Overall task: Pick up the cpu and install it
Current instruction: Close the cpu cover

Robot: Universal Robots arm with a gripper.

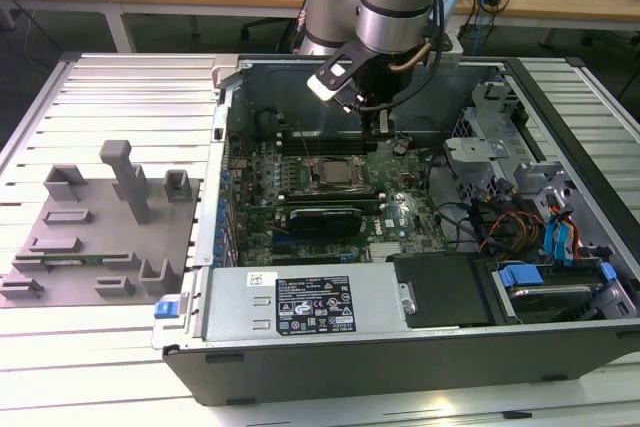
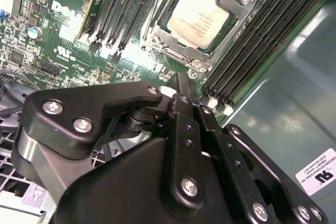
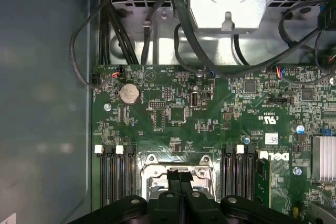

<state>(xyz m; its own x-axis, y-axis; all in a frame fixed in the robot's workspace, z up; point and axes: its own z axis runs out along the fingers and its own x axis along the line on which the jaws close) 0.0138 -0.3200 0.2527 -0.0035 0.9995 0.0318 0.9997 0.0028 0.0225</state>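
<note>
The cpu (image 2: 197, 17), a silvery-white square chip, lies flat inside the metal-framed socket (image 1: 335, 175) on the green motherboard (image 1: 400, 207) in the open computer case. My gripper (image 1: 379, 125) hangs above the board, to the exterior view's right of the socket and a little farther back. Its black fingers (image 3: 176, 182) are pressed together with nothing between them, so it is shut and empty. In the second wrist view the gripper (image 2: 181, 80) has its tip just short of the socket frame, apart from the chip.
A gray tray (image 1: 60, 282) with upright holders lies on the table at the exterior view's left. Inside the case are a power supply (image 1: 300, 307), a metal drive cage (image 1: 480, 142), loose cables (image 1: 500, 227) and memory slots (image 2: 257, 40) beside the socket.
</note>
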